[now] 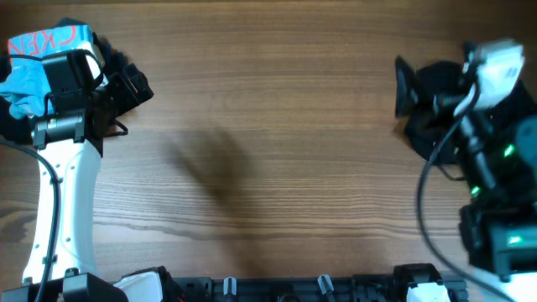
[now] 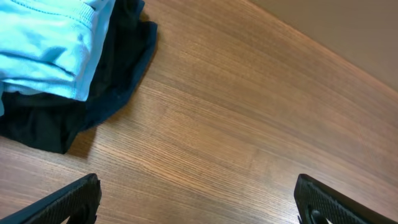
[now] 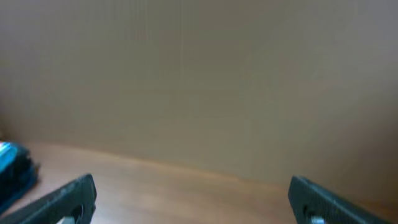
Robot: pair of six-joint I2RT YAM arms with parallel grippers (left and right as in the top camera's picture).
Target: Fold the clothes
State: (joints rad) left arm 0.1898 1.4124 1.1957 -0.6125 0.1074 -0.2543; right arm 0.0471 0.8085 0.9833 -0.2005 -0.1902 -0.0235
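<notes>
At the table's far-left corner: left gripper (image 2: 196, 202) hangs well above bare wood, jaws fully spread, nothing between them. No contact with cloth.

Blue shirt (image 2: 43, 43) lies just beside it, off to the gripper's left and slightly ahead in the wrist view. It is folded and stacked on a dark garment (image 2: 99, 106), which spills out beneath it toward the gripper. Overhead shows reddish lettering on the shirt's upper face. No hem or sleeve can be picked out.

Right gripper (image 3: 191, 202): also wide open and empty, on the right side of the table (image 1: 268, 126), well apart from the pile. Its wrist view is mostly plain beige wall.

Judgement: folding has begun; the blue shirt already lies folded. Left arm is clearly the nearer. The coming move is the right arm's, while the left stays still.
</notes>
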